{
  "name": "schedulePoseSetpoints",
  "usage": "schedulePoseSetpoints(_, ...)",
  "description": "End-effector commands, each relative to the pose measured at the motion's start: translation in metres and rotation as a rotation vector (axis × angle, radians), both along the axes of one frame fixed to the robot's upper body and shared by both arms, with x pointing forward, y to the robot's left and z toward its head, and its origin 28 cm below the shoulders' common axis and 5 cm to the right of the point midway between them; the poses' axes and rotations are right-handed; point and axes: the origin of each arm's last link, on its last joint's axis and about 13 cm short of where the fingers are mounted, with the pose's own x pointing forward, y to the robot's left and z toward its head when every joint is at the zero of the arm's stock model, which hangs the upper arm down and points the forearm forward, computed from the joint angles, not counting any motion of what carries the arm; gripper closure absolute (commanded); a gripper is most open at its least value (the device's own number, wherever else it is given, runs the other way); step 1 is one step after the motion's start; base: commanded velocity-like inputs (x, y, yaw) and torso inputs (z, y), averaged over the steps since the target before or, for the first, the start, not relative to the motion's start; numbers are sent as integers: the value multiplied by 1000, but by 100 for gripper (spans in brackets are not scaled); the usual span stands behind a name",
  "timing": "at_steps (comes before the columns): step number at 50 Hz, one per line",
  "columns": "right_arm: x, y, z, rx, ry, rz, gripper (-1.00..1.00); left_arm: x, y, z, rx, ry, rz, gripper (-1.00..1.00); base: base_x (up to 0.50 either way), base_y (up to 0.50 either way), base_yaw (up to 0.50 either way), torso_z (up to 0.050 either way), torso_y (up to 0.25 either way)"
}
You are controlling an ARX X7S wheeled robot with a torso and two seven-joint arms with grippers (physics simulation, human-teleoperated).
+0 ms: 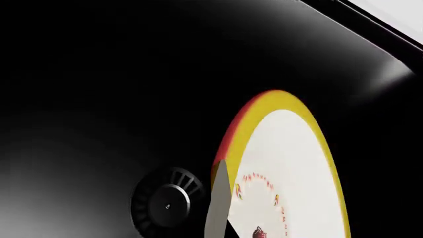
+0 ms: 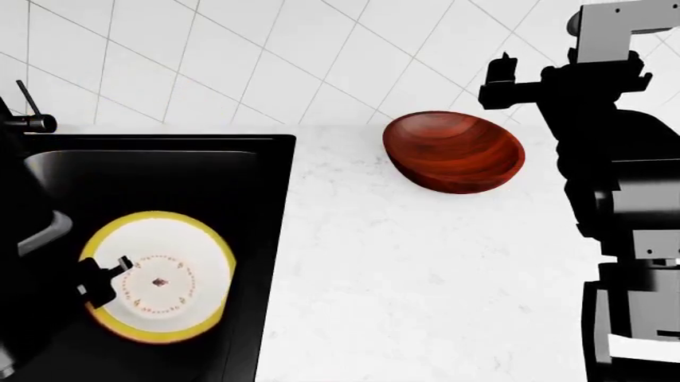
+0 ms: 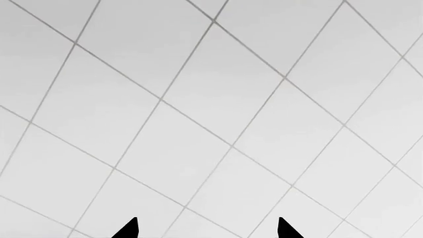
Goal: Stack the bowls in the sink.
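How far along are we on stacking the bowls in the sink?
Not quite halfway. The white bowl is in the sink but not yet set down, held by the left end effector at its rim. The wooden bowl is on the counter, ungrasped; the right end effector is open, facing the tiled wall. Left: set the white bowl down, carry the wooden one over, nest it.

This is a kitchen: a black sink (image 2: 159, 167) with a slim faucet (image 2: 30, 111) at its far left is set in a white marble counter (image 2: 425, 278), backed by a white tiled wall (image 2: 266, 56).
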Motion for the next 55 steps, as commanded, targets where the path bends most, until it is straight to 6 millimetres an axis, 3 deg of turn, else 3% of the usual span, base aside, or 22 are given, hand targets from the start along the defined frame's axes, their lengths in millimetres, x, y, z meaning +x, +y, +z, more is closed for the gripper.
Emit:
schedulePoseSetpoints(1,0,0,0,2,0,0,-100,1,1,-9,17,20,5,100,0,0,0,0,0)
schedulePoseSetpoints(19,0,0,-1,2,1,-3,-100,2,1,-29,49,87,-5,100,0,0,0,1,1)
schedulePoseSetpoints(55,0,-1,-3,8,2,-5,-100,-2,-1,-51,84,152,-18,100,0,0,0,0,0)
